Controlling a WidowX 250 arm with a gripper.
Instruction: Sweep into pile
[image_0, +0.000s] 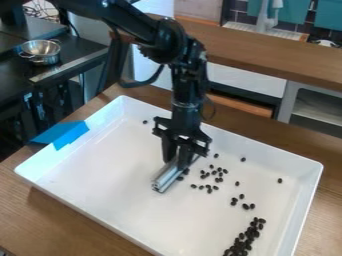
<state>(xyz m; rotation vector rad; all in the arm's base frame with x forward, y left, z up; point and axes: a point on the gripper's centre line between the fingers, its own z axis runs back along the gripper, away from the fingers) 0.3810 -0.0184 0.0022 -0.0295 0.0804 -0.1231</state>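
Note:
The black gripper (175, 164) hangs down over the middle of the white tray (100, 165), its fingers shut on a silvery metal bar (168, 176) that lies low at the tray floor, slanting toward the lower left. Dark beans (219, 175) are scattered to the right of the bar, a few of them right beside it. A denser elongated group of beans (246, 239) lies near the tray's lower right side. Single beans sit apart, one just to the left behind the gripper and one near the right wall.
Blue tape (63, 134) covers part of the tray's left rim. The tray's raised walls stand around the beans on a wooden table (73, 212). A metal bowl (41, 51) stands on a dark surface at the upper left, and a wooden counter (267, 47) runs behind.

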